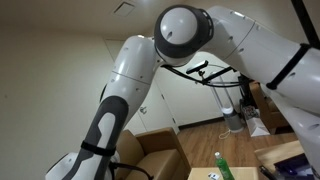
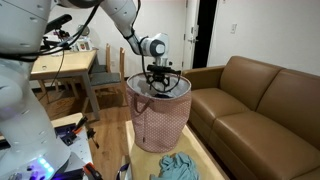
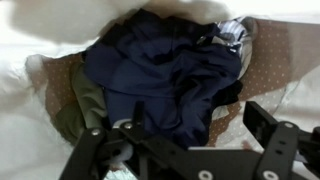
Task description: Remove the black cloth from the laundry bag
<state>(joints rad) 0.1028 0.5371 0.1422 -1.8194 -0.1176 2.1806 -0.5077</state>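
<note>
The laundry bag is a tall pink dotted hamper with a white rim, standing on a low wooden table by the sofa. My gripper hangs just above its open top. In the wrist view the dark navy-black cloth lies bunched inside the bag on top of other clothes, with an olive piece to its left. The gripper has its fingers spread apart over the cloth, with nothing between them.
A brown leather sofa stands right beside the bag. A wooden table and chair stand on the other side. A teal cloth lies on a low surface in front. The arm fills most of an exterior view.
</note>
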